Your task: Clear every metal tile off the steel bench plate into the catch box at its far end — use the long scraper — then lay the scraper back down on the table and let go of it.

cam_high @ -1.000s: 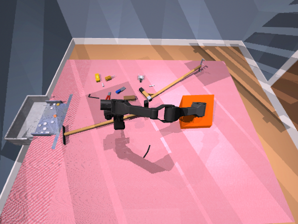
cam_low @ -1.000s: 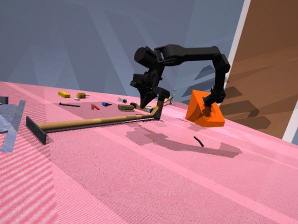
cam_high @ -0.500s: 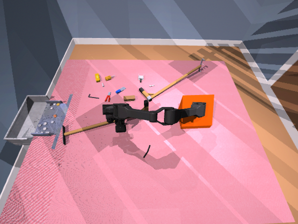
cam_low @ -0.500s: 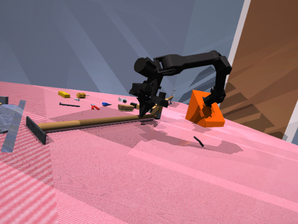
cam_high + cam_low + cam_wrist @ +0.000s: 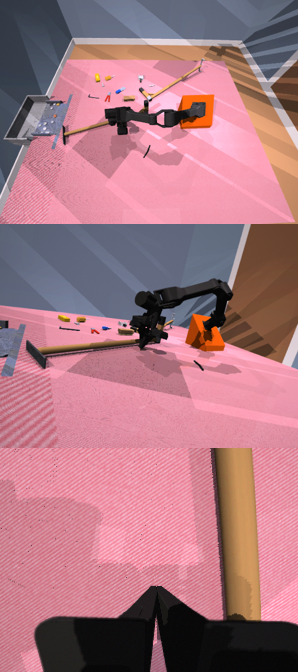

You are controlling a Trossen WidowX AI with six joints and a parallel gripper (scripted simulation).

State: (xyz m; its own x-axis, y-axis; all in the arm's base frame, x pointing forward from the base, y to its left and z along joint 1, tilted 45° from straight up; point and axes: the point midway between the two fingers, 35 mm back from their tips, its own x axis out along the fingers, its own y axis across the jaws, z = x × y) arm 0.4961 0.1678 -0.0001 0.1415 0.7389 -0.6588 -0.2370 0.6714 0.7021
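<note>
Arm [image 5: 150,117]: matte black, blocky links, forked yoke at elbow. Orange square base [image 5: 209,98]. Gripper [image 5: 156,590]: black, wedge-shaped fingers.

Arm [image 5: 150,117]: I see it stretched low toward 9 o'clock from its base.
Gripper [image 5: 156,588]: pointing down, fingers pressed together, nothing between them.

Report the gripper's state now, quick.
Gripper: closed, holding nothing; the scraper handle lies beside it, outside the fingers.
</note>
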